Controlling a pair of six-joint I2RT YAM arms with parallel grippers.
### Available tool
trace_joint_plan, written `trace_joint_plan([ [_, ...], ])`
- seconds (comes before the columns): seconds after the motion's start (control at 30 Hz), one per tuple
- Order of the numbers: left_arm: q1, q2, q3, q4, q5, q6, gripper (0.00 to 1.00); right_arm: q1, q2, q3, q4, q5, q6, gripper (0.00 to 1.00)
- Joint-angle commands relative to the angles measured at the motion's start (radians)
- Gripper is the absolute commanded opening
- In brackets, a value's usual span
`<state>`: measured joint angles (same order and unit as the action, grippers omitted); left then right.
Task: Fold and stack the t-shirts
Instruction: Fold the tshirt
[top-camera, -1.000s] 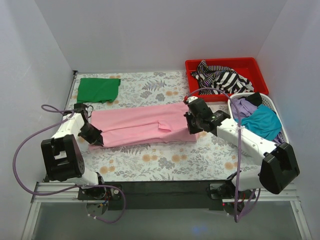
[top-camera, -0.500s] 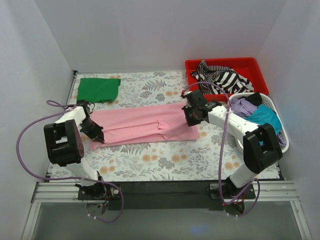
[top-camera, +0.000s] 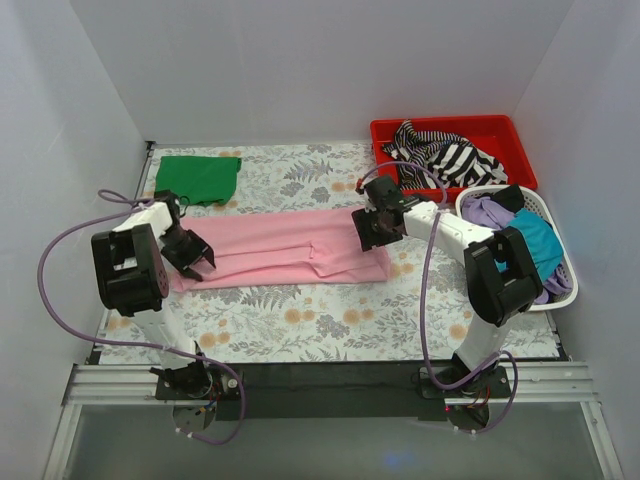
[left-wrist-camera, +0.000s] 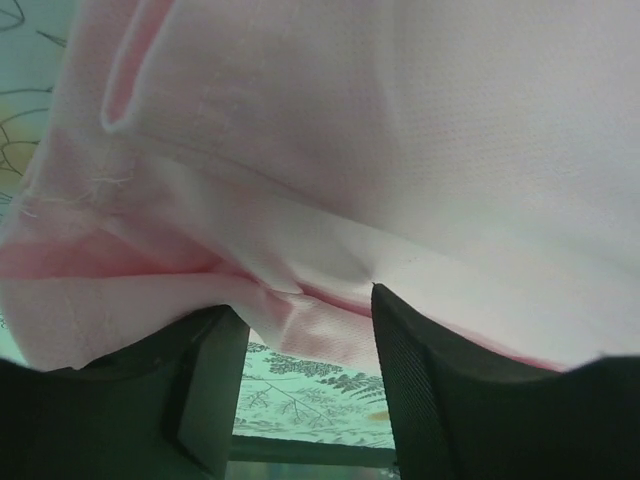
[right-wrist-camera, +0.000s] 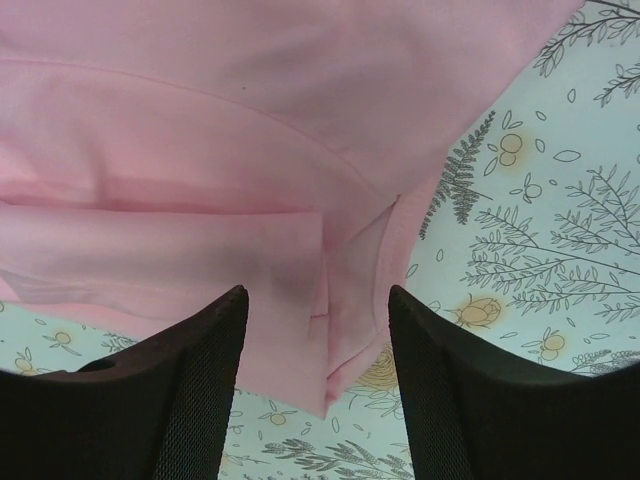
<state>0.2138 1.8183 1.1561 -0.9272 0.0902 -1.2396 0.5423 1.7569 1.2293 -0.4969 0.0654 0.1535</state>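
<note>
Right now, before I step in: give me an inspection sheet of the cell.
Surface: floral-print table cover, lying flat.
Job's things: pink t-shirt folded into a long band across the middle; green t-shirt folded at the far left; striped t-shirt heaped in the red bin; purple t-shirt and teal t-shirt in the white basket.
Clutter: nothing seen.
Grippers: left gripper open at the pink shirt's left end; right gripper open over its right end.
Cables: purple cables loop from each arm down to its base.
Surroundings: plain white walls on three sides.
</note>
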Motion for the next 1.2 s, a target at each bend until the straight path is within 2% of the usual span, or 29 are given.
trace_joint_plan([
  [0.0,0.004,-0.022,0.046,0.053,-0.032,0.026,0.51,-0.011,-0.016,0.052,0.026,0.056,-0.009,0.65],
  [0.13,0.009,-0.047,0.111,0.067,-0.058,0.031,0.55,-0.021,-0.046,0.065,0.040,0.091,-0.020,0.66],
  [0.37,0.012,-0.017,0.217,0.050,-0.063,0.038,0.56,-0.022,-0.102,0.059,0.055,0.051,-0.038,0.66],
  [0.57,0.012,-0.024,0.226,0.065,-0.024,0.034,0.56,-0.021,-0.114,0.039,0.051,0.011,-0.042,0.66],
  [0.67,0.012,-0.059,0.197,0.103,0.022,0.049,0.55,-0.022,-0.152,0.013,0.050,-0.058,-0.037,0.66],
  [0.77,0.012,-0.093,0.123,0.171,0.103,0.054,0.55,-0.022,-0.175,-0.017,0.040,-0.192,-0.032,0.66],
  [0.9,0.012,-0.097,0.064,0.240,0.175,0.017,0.53,-0.015,-0.209,-0.094,0.021,-0.315,-0.008,0.65],
  [1.17,0.010,-0.067,0.019,0.358,0.215,-0.007,0.52,0.065,-0.188,-0.194,0.086,-0.363,0.026,0.65],
])
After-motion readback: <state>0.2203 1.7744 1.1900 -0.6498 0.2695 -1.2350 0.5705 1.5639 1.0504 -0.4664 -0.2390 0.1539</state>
